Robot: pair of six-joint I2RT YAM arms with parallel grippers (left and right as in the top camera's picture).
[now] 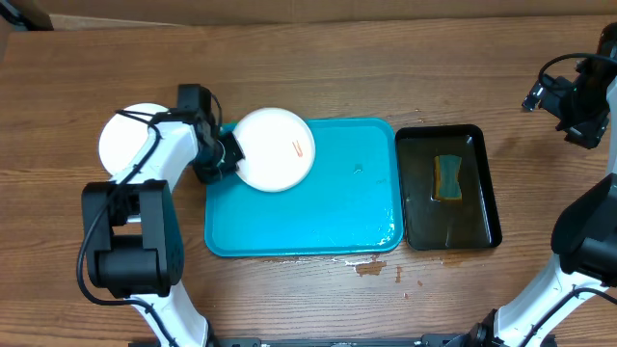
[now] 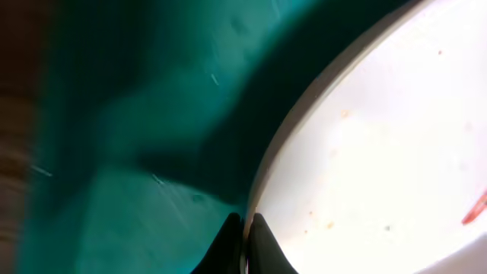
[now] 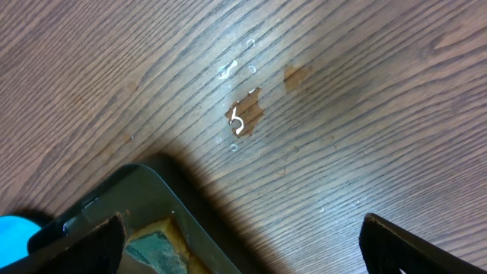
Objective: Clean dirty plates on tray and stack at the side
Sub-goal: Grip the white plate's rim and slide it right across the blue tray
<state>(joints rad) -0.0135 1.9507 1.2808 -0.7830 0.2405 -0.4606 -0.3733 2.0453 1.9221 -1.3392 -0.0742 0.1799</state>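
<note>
A white plate [image 1: 275,147] with a small orange-red smear is held over the top left corner of the turquoise tray [image 1: 328,207]. My left gripper [image 1: 228,151] is shut on this plate's left rim; in the left wrist view the two dark fingers [image 2: 245,242] pinch the white rim [image 2: 380,160] above the tray [image 2: 137,137]. Another white plate [image 1: 128,142] lies on the table left of the tray, partly under my left arm. My right gripper [image 3: 242,240] is open and empty, far right above bare wood [image 1: 576,101]. A third plate is not in view.
A narrow black tray [image 1: 479,183] holding murky water and a yellow-green sponge [image 1: 446,178] stands right of the turquoise tray; its corner shows in the right wrist view [image 3: 144,199]. Small brown wet spots [image 1: 371,268] lie on the wood in front of the trays.
</note>
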